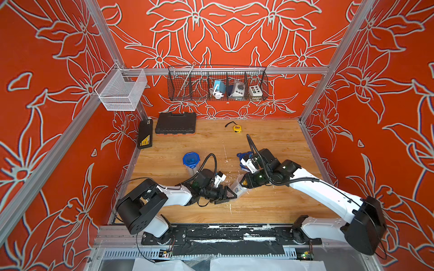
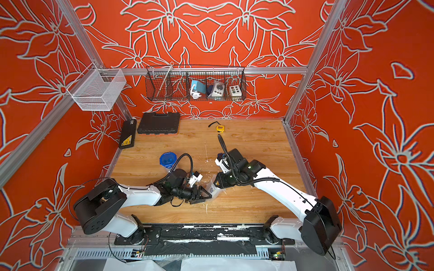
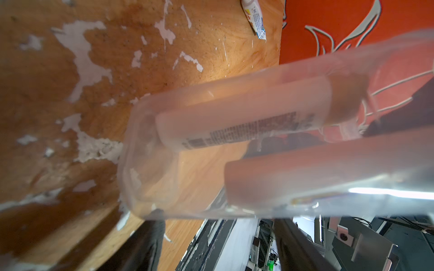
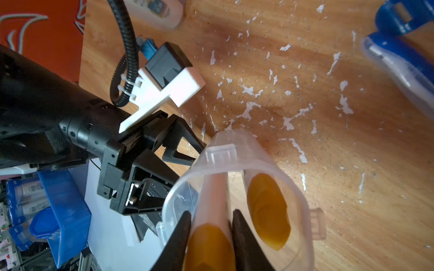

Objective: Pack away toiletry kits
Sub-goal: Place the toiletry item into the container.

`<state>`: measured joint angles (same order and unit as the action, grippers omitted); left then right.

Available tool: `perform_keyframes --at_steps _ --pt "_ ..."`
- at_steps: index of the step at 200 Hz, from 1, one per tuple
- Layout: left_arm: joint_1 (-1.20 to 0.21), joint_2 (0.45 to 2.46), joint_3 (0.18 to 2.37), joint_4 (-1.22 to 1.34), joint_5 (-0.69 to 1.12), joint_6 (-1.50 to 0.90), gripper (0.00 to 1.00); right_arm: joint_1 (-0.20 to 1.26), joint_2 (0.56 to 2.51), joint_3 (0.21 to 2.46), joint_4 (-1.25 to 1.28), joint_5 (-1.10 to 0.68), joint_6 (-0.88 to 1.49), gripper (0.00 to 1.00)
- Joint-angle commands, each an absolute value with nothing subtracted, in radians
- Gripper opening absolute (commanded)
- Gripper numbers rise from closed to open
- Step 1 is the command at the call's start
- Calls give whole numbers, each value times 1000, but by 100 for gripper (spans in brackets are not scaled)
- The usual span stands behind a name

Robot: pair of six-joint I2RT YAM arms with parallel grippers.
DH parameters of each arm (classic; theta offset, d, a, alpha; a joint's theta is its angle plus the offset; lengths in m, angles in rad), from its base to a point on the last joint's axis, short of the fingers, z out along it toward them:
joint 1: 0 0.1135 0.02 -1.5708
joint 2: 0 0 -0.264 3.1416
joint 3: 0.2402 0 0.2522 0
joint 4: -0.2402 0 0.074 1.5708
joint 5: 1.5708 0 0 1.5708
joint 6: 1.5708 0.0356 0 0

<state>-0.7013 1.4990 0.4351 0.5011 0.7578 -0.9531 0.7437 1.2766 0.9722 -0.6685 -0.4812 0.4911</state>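
My right gripper (image 4: 211,212) reaches into the open clear tub (image 4: 220,151), its fingers pressed on either side of a yellow-capped bottle (image 4: 212,187). A second bottle (image 4: 267,208) lies just beside them. My left gripper (image 1: 232,196) stands spread wide against the tub's outer wall, and I cannot tell whether it grips.

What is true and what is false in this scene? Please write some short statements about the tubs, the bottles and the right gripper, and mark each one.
1. The open tub holds two yellow-capped bottles. True.
2. The second tub has no lid. False: a blue lid sits on it.
3. The tape measure lies in the wire basket. False: it lies on the table, near the back.
4. The right gripper has its fingers on either side of one yellow-capped bottle. True.
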Motion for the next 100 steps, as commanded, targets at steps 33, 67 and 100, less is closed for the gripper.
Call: perform_keyframes --at_steps 33,67,100 --pt "-699 1475 421 518 752 -915 73 851 1345 1106 -821 -356 400 40" --pt "-699 1383 407 390 716 -860 75 867 1359 1130 -827 -334 412 40" --pt "-700 1292 449 177 703 -760 78 867 1340 1162 -854 -305 418 41"
